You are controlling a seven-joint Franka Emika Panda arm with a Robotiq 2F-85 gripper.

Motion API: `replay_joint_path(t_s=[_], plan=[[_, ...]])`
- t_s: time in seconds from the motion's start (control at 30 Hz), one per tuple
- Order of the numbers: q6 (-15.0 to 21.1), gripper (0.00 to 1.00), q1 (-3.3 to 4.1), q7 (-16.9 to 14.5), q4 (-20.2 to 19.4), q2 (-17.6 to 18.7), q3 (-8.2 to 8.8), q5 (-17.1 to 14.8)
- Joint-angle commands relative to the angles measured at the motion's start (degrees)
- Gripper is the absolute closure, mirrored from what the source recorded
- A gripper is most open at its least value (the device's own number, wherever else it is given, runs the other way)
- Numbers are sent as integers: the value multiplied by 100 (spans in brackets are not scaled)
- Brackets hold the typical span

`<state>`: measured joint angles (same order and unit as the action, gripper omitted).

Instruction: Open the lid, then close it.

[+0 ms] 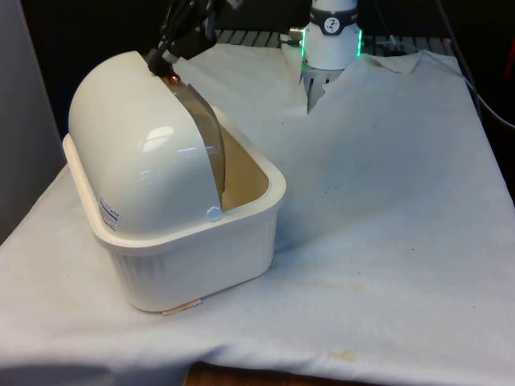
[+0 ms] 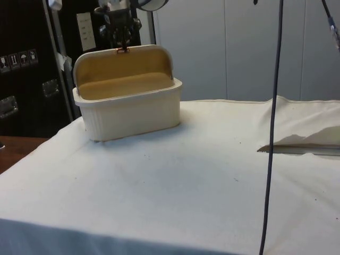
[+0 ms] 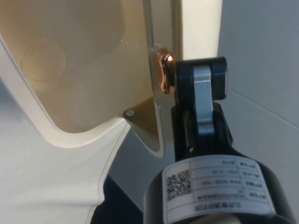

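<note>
Currently the cream bread box [image 1: 189,249] stands on the white cloth [image 1: 386,225] toward the front view's left, its domed lid [image 1: 145,145] rolled back so the tan interior [image 2: 125,85] is exposed. The gripper [image 1: 165,64] sits at the lid's upper edge beside a small copper knob [image 3: 163,70]; whether its fingers grasp the knob cannot be determined. Dark cabinets [image 2: 26,64] and a pale wall [image 2: 239,48] stand behind the table.

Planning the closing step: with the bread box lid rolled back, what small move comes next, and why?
Probably draw the copper knob forward and down over the opening. The lid is rolled back, the bread box stands open, and the gripper is at the knob on the lid's edge.
</note>
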<state>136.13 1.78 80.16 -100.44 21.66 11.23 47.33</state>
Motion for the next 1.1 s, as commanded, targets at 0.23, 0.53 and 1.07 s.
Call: replay_joint_path(t_s=[0.23, 0.53, 1.07], plan=[[40, 100, -34, -23, -86, -34, -40, -378], [-11, 100, -34, -69, -229, -155, -46, -710], [-126, 100, -23, -120, -561, -435, -52, -1283]])
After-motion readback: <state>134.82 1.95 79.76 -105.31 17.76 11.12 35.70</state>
